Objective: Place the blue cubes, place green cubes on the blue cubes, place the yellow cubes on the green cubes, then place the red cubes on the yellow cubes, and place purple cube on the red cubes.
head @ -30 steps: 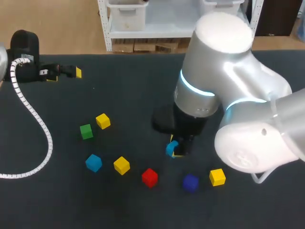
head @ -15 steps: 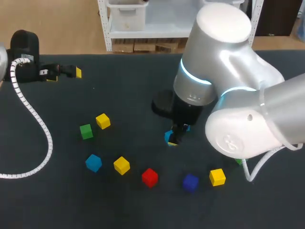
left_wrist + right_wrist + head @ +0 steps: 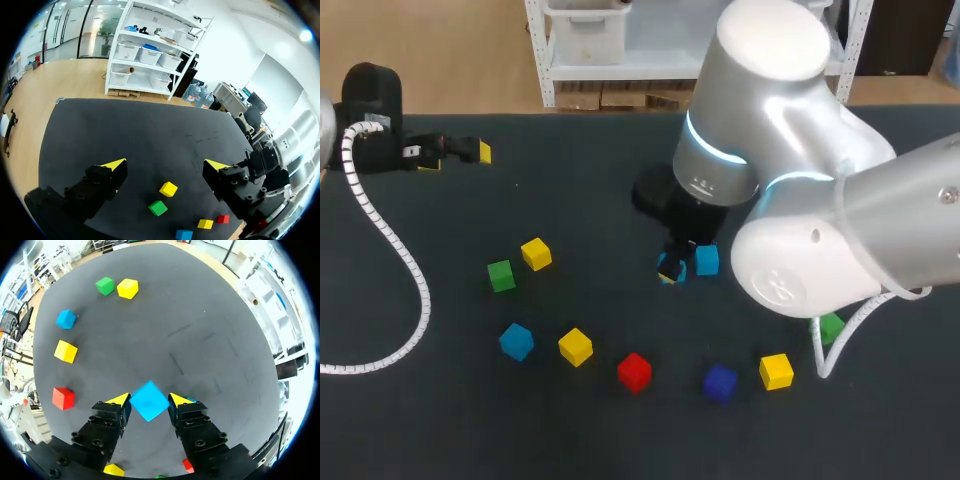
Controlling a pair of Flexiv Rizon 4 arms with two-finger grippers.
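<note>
A blue cube is clamped in the right hand near the middle of the worktop. A second blue cube lies just beside it at 3 o'clock and could be knocked aside when the hand is opened. The left hand, fingers apart, is parked at 10 o'clock.

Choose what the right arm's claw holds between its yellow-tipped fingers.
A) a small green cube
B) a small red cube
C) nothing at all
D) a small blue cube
D: the right wrist view shows a small blue cube pinched from both sides between the yellow tips of the right claw.
</note>
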